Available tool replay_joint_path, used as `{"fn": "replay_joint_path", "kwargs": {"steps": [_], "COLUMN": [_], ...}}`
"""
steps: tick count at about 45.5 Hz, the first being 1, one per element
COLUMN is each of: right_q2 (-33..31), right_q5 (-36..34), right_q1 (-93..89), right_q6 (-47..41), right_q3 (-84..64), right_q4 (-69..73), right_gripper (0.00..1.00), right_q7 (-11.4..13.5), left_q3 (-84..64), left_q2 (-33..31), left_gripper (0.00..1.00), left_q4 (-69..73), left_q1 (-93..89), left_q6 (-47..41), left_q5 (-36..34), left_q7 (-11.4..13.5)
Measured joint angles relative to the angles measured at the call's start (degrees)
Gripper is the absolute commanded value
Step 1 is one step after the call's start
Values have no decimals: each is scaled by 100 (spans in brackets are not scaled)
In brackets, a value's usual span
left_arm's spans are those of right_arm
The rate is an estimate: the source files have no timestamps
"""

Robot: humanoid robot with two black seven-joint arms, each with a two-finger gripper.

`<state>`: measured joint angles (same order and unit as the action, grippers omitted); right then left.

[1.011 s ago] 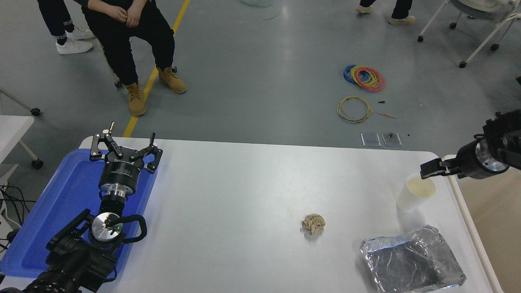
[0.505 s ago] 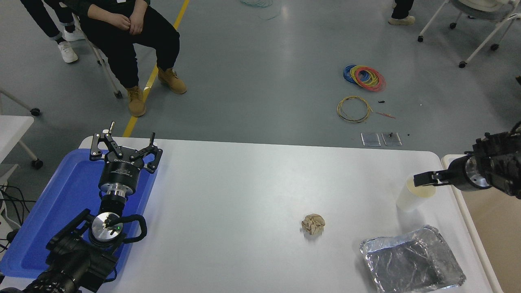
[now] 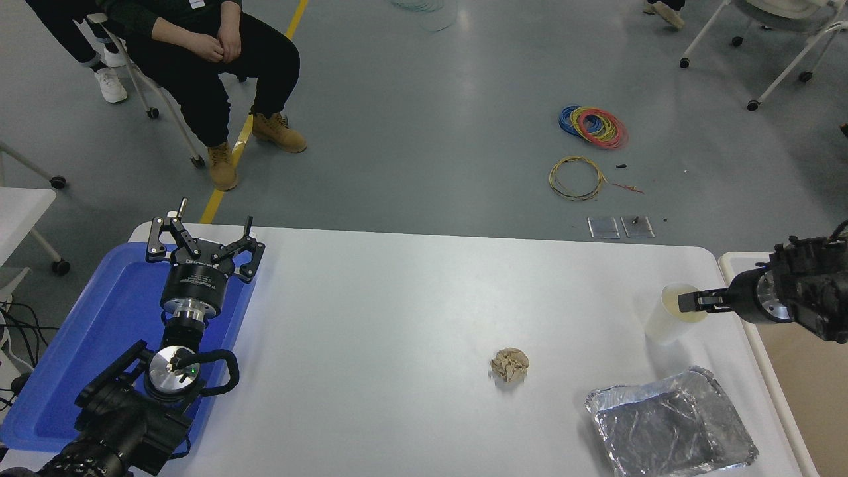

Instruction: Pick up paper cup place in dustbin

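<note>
The paper cup [image 3: 670,319] stands upright near the table's right edge, white with a cream inside. My right gripper [image 3: 690,301] comes in from the right edge and sits low at the cup's mouth, over its near-right rim; its grip is hidden from this angle. The dustbin [image 3: 805,397], with a thick white rim and beige inside, stands just right of the table, under the right arm. My left gripper [image 3: 202,230] is parked open over the blue tray at the lower left.
A crumpled brown paper ball [image 3: 509,365] lies mid-table. A crinkled foil tray [image 3: 669,424] sits at the front right, below the cup. A blue plastic tray [image 3: 99,344] is at the left. A seated person [image 3: 199,46] is beyond the far left.
My right gripper has dropped from above the cup's far rim down to the cup's mouth. The cup has stayed in place. The seated person has shifted a little forward.
</note>
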<state>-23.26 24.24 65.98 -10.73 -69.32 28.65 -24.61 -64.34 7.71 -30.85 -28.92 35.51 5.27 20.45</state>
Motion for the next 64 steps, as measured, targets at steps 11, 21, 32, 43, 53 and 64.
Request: {"fn": "replay_joint_path", "kwargs": {"steps": [11,21,32,43,53,64], "right_q2": [-1,15,21,26,9,-274], "right_q5": [-1,7,9,10,11,53], "right_q1": [-69,-112,-133,-139,-27,584], "right_q6": [24,26,28,28,7,-199], "right_q3": [128,174,185,189,193,167], "right_q4": [-11,0,5,8,34,410], "right_gripper": [40,10,0,0,0,0], "right_q7": [-5,-16,-46,-63,-72,-146], "left_q3": [0,0,0,0,0,0], "left_q2": [-1,-1,-1,0,2,-2], "left_gripper": [100,100,100,100,100,100], "left_q4": [0,0,0,0,0,0], "left_q1": [0,0,0,0,0,0], "left_q6": [0,0,-2,-2,-2,-2], "left_q5": [0,0,0,0,0,0], "left_q7": [-3,-3,-3,-3,-2,-2]}}
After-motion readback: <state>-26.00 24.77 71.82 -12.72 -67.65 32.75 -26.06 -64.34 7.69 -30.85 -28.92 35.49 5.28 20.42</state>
